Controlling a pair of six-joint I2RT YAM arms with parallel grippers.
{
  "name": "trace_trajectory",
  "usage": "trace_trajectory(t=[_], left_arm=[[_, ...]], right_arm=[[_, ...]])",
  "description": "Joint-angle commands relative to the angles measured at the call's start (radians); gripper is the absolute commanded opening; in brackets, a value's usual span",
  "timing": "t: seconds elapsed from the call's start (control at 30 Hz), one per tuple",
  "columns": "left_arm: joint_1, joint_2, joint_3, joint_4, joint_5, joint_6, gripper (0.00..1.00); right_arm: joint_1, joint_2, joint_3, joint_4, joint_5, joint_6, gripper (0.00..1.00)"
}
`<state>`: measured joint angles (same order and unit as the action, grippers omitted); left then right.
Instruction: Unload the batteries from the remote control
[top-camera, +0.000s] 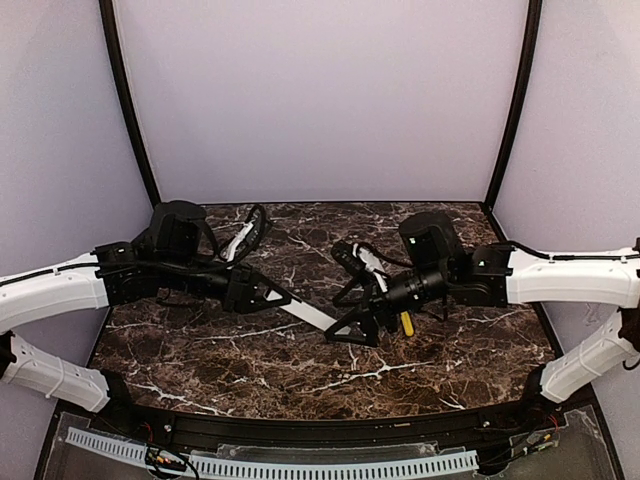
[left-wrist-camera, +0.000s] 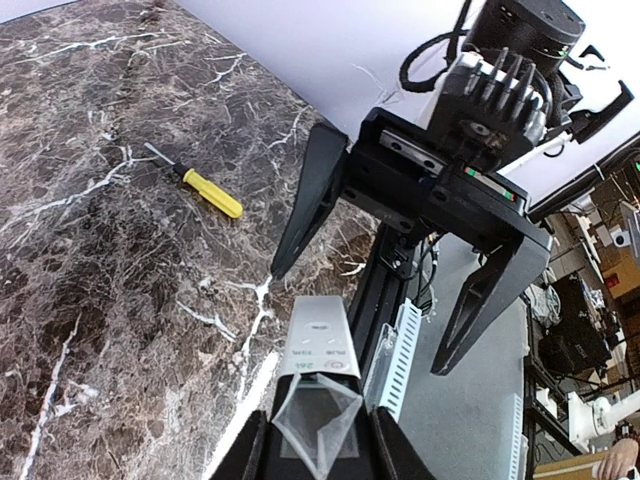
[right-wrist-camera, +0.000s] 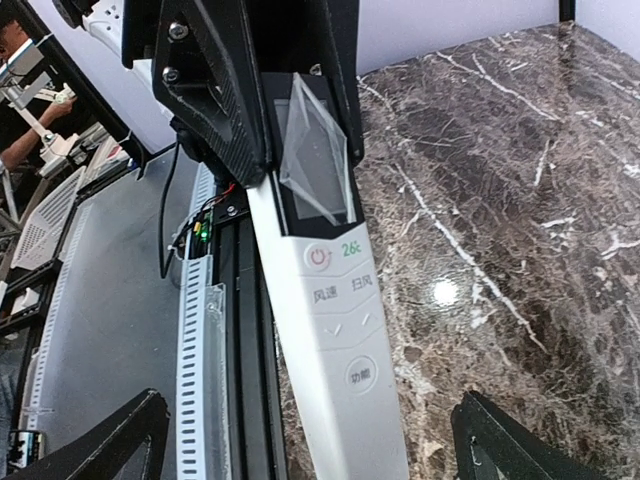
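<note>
The slim white remote control (top-camera: 312, 312) hangs over the table, button face up. My left gripper (top-camera: 283, 297) is shut on its dark screen end, where a clear film peels up (left-wrist-camera: 318, 415). In the left wrist view the remote (left-wrist-camera: 320, 345) sticks out past my jaws (left-wrist-camera: 320, 440). My right gripper (top-camera: 345, 300) is open, and its fingers (left-wrist-camera: 310, 195) straddle the remote's free end without touching. In the right wrist view the remote (right-wrist-camera: 345, 350) runs between my open fingers (right-wrist-camera: 310, 450). The batteries are hidden and the battery recess faces away.
A yellow-handled screwdriver (top-camera: 406, 322) lies on the marble table (top-camera: 230, 370) under the right arm; it also shows in the left wrist view (left-wrist-camera: 208, 192). A black rail and white slotted cable duct (top-camera: 300, 465) run along the near edge.
</note>
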<state>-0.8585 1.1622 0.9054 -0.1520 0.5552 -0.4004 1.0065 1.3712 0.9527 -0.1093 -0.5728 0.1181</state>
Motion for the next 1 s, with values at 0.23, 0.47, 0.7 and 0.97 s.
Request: trace_trajectory(t=[0.23, 0.47, 0.7, 0.97], left_arm=[[0.0, -0.068, -0.021, 0.026, -0.125, -0.179, 0.0], [0.029, -0.054, -0.014, 0.039, -0.139, -0.3, 0.0], [0.071, -0.041, -0.034, 0.127, -0.064, -0.433, 0.0], [0.096, -0.047, -0.081, 0.279, -0.007, -0.578, 0.0]], right_arm=[[0.024, -0.181, -0.218, 0.345, 0.224, -0.198, 0.99], [0.058, -0.214, -0.279, 0.429, 0.303, -0.268, 0.99], [0.097, -0.193, -0.318, 0.518, 0.373, -0.292, 0.99], [0.131, -0.152, -0.339, 0.628, 0.412, -0.327, 0.99]])
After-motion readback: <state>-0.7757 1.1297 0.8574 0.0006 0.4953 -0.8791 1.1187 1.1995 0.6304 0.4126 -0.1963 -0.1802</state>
